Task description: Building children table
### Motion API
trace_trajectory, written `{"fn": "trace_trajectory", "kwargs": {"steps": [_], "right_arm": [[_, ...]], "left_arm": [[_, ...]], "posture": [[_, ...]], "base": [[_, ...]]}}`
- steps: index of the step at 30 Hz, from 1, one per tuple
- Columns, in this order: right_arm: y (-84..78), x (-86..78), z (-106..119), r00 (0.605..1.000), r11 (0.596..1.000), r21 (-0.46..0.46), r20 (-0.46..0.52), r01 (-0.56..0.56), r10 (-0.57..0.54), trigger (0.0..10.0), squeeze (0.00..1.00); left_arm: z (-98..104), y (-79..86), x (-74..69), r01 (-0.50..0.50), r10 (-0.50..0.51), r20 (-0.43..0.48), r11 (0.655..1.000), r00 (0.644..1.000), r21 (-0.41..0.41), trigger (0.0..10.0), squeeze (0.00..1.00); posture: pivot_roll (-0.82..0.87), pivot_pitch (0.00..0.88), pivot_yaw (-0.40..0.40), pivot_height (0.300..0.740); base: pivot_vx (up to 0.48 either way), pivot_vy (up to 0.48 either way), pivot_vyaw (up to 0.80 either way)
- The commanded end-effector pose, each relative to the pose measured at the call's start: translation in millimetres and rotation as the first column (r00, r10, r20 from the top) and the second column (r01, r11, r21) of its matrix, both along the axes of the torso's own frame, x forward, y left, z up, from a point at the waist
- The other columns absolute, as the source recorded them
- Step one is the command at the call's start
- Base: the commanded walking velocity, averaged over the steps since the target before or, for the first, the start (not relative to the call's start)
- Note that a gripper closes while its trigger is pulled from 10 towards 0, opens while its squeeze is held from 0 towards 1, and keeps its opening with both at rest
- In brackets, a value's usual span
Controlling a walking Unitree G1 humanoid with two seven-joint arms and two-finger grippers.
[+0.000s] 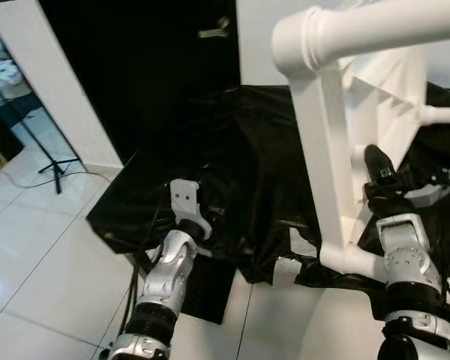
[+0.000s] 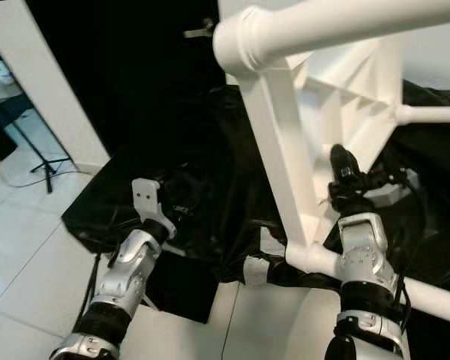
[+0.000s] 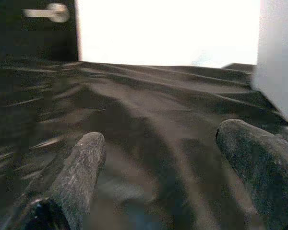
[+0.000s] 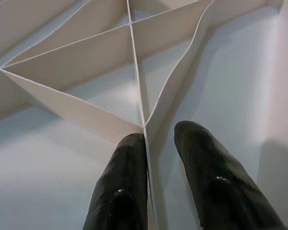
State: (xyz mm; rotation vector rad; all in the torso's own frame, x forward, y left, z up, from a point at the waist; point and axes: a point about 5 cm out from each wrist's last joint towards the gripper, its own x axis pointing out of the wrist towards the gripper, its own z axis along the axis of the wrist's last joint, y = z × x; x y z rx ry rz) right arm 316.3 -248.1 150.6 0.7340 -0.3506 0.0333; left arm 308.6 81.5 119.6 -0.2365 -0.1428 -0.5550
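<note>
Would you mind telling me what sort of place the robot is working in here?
Probably a room in a home: glossy white tiled floor, a dark door with a lever handle, and a black sheet spread as a work area under the white table being assembled.

White table frame (image 1: 322,150), black sheet (image 1: 232,172), black door (image 1: 135,67).

Glossy white floor tiles (image 1: 37,247) catch a bright glare at eight o'clock; a black door (image 1: 146,67) with a metal lever handle (image 1: 214,30) stands at twelve o'clock beside a white wall (image 1: 52,82); crumpled black sheeting (image 1: 247,172) covers the centre; what may be a tripod stand (image 1: 56,166) sits at nine o'clock.
</note>
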Motion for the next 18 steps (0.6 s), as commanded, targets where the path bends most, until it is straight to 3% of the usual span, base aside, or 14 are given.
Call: {"fn": "trace_trajectory", "kwargs": {"steps": [1,18], "right_arm": [[-6.7,-7.0,-26.7,0.992,0.998,0.047,-0.120,0.045,-0.039,10.0,0.00],[-5.0,-8.6,-28.8,0.992,0.997,0.053,-0.123,0.047,-0.040,10.0,0.00]], "left_arm": [[-0.5,-2.3,-0.8,0.017,-0.017,0.005,1.000,1.000,0.016,10.0,0.00],[1.6,-2.7,-1.8,0.035,-0.034,0.017,0.999,0.999,-0.008,10.0,0.00]], "posture": [[0.10,0.000,0.122,0.740],[0.10,0.000,0.129,0.740]], "base": [[0.368,0.000,0.00],[0.020,0.000,0.00]]}}
